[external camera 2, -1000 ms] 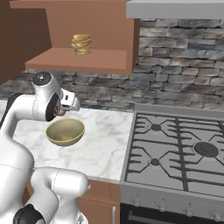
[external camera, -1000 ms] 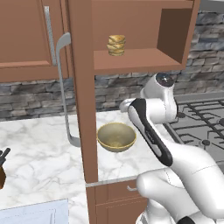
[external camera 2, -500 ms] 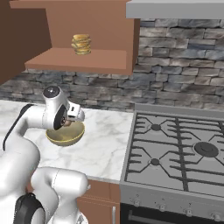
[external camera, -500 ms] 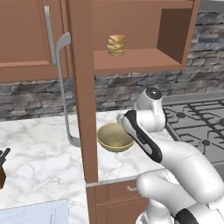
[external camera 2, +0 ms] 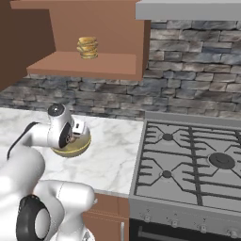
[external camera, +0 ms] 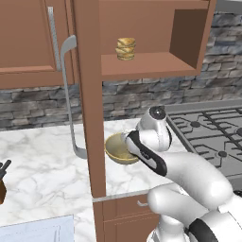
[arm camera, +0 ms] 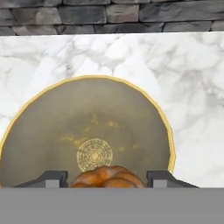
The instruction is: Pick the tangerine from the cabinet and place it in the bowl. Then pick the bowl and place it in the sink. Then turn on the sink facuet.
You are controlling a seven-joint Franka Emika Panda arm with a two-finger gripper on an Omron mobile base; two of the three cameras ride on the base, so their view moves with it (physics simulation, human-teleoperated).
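Note:
The dull gold bowl (arm camera: 118,118) lies right under my hand on the white marble counter (arm camera: 192,87), close to the stone wall. My gripper (arm camera: 107,179) is shut on the tangerine (arm camera: 107,176), an orange-brown fruit held between the two dark fingertips (arm camera: 52,177) just above the bowl's near side. From the base, the bowl (external camera: 115,151) (external camera 2: 70,149) is half hidden by my wrist, and my gripper (external camera 2: 77,134) hangs over it. The open cabinet door (external camera: 87,94) with its curved grey handle (external camera: 68,94) stands edge-on left of the bowl.
A stack of tan bread-like rings (external camera: 125,48) (external camera 2: 87,47) sits on the cabinet's inner shelf. The gas stove (external camera 2: 197,160) (external camera: 212,137) lies to the right. A pale corner of the sink (external camera: 35,230) shows bottom left, with a slim dark object (external camera: 4,168) at the left edge.
The arm has folded down and toward the bowl: the hand dropped from well above the counter to just over the bowl, still carrying the tangerine. The bowl has not moved.

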